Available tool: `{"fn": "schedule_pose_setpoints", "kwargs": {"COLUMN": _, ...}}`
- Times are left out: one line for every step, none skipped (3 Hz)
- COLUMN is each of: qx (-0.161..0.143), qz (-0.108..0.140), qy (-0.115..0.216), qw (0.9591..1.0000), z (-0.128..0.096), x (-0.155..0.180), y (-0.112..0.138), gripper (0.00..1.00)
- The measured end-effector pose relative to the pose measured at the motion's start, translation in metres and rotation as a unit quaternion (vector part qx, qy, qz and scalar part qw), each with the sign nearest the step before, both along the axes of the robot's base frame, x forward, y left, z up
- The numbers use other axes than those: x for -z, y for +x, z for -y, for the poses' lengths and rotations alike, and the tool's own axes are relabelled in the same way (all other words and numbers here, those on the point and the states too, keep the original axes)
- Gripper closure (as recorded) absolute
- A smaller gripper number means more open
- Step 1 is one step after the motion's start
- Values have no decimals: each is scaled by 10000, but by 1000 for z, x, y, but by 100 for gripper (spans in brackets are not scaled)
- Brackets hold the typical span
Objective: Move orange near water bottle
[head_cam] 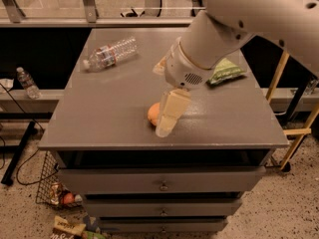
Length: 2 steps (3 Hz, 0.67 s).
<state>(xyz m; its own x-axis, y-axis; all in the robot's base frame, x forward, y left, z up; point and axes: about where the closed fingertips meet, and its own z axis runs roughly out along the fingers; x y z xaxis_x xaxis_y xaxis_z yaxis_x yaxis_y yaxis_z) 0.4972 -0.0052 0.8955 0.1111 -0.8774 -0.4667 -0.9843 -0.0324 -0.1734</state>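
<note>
The orange (pixel 153 113) sits on the grey cabinet top (pixel 109 113) near its front edge, partly hidden behind my gripper. My gripper (pixel 168 117) hangs from the big white arm and points down, right over the orange's right side. The water bottle (pixel 110 53) lies on its side at the back left of the top, white cap toward the left, well away from the orange.
A green chip bag (pixel 225 71) lies at the right of the top, partly behind the arm. A small upright clear bottle (pixel 26 82) stands off the cabinet at the left. Drawers are below, and a wire basket (pixel 55 193) with clutter sits on the floor.
</note>
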Motion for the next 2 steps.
{"fn": "schedule_pose_setpoints", "kwargs": {"qx": -196, "qz": -84, "qy": -215, "qw": 9995, "z": -14, "x": 13, "y": -9, "gripper": 0}}
{"fn": "schedule_pose_setpoints", "kwargs": {"qx": -297, "qz": -199, "qy": -311, "qw": 9989, "z": -22, "x": 23, "y": -16, "gripper": 0}}
